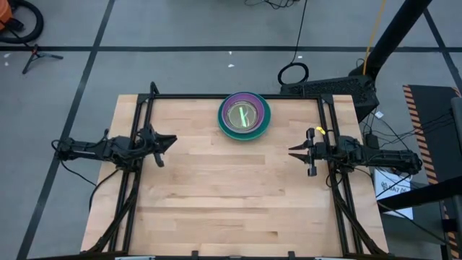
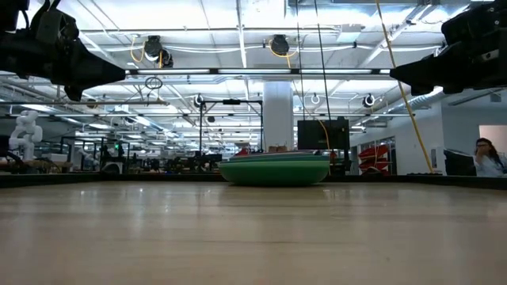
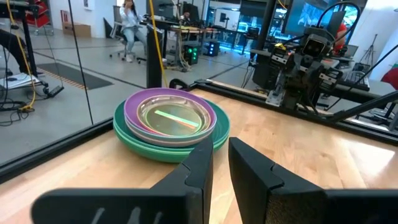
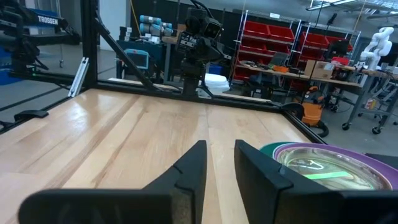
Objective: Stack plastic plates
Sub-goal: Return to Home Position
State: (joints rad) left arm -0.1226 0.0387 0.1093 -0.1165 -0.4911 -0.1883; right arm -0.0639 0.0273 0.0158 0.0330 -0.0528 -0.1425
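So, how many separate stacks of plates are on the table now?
1. The stack of plates stands near the middle of the table's far edge, with a purple plate above a green one. Lower plates in it are mostly hidden.

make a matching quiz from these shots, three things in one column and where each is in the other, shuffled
1. stack of round glossy plastic plates
2. left dark two-finger gripper
3. right dark two-finger gripper

a. raised over the right side of the wooden table, empty
b. far middle of the table
c. raised over the left side of the table, empty

Pairs: 1-b, 2-c, 3-a
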